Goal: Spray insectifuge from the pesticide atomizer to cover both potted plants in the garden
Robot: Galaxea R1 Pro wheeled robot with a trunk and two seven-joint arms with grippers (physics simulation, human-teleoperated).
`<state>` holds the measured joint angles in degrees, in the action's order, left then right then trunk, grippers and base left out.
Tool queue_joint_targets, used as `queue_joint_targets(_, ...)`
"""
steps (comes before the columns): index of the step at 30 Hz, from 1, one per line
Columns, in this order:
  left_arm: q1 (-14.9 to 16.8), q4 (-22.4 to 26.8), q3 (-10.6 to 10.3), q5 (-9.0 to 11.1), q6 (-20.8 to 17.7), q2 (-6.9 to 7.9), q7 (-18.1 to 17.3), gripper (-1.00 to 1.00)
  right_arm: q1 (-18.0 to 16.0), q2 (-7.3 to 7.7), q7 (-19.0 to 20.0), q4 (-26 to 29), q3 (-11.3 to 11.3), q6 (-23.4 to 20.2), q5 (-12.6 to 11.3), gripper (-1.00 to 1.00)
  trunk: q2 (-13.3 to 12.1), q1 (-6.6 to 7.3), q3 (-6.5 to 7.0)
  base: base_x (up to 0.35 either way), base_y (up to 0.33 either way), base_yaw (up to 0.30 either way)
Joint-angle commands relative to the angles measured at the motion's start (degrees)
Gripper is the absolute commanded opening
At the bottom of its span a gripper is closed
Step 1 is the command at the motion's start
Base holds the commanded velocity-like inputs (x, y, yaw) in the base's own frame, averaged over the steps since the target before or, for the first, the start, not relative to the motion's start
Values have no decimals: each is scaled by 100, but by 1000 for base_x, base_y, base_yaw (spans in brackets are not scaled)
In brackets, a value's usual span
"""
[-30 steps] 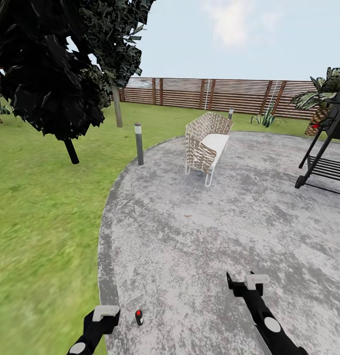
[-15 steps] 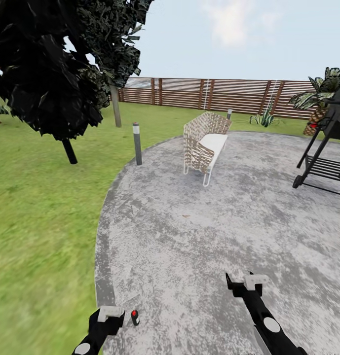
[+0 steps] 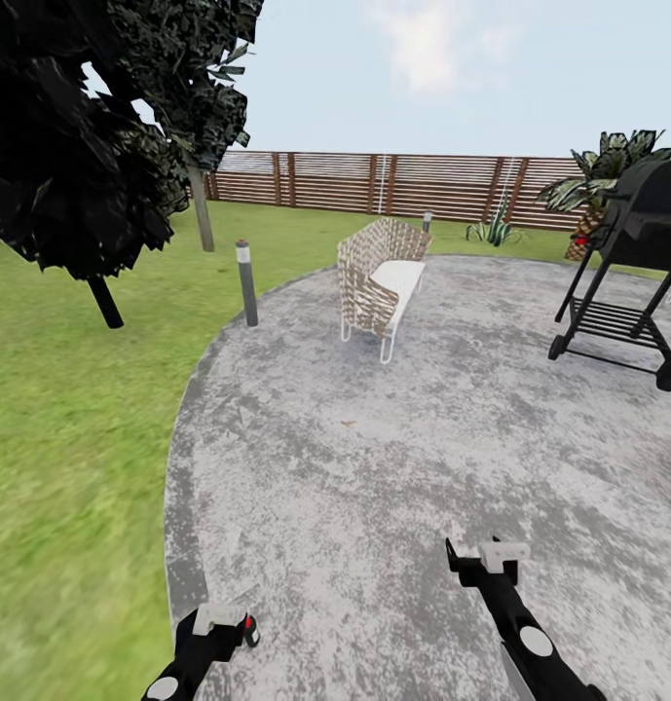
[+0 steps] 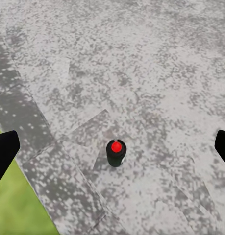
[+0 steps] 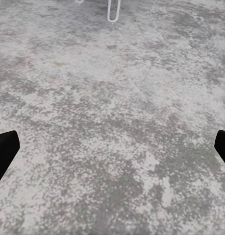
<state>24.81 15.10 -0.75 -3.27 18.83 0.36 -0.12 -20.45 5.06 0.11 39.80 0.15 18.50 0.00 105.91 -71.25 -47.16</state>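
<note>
While our left end effector (image 4: 112,147) is hovering wide apart over the pesticide atomizer (image 4: 115,152) on the patio (image 3: 393,428), our right end effector (image 5: 112,147) is gaping too.

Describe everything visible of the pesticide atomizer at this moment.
The pesticide atomizer stands upright on the mottled grey patio, near its darker edge band. From above it shows a small dark round body topped by a red spot. It sits between the open left gripper's fingertips, apart from both. Its stripe and trigger cannot be made out.

Both arms reach forward, low. Left gripper (image 4: 112,147) fingers spread wide, empty. Right gripper (image 5: 112,149) likewise wide, empty.
</note>
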Motion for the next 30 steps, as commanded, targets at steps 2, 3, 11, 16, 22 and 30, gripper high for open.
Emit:
queue_joint_targets(2, 5, -5, -5, -34, 22, 6, 3, 100, -3, -2, -1, 2, 5, 19, -3, 100, 84, -44, -41, 0, 0, -8)
queue_joint_targets(3, 5, -6, -4, -34, 23, 11, 3, 100, -3, -3, 2, 2, 7, 17, -5, 100, 124, -66, -59, 0, 0, -5)
queue_joint_targets(11, 32, 1, 10, -35, 24, 21, 3, 100, -3, 3, 14, -23, -4, 13, 1, 100, 445, -241, -203, 0, 0, -1)
queue_joint_targets(16, 40, 2, 13, -34, 24, 50, 3, 100, -3, 10, 1, -146, -11, 20, -11, 100, 645, -351, -293, 0, 0, 0)
queue_joint_targets(22, 41, 2, 14, -34, 24, 58, 3, 100, -3, 5, -18, -173, -27, 16, -21, 100, 886, -483, -437, 0, 0, 0)
queue_joint_targets(30, 41, 2, 5, -34, 24, 46, 3, 100, -3, 4, -21, -173, -29, 15, -26, 100, 1207, -659, -652, 0, 0, -1)
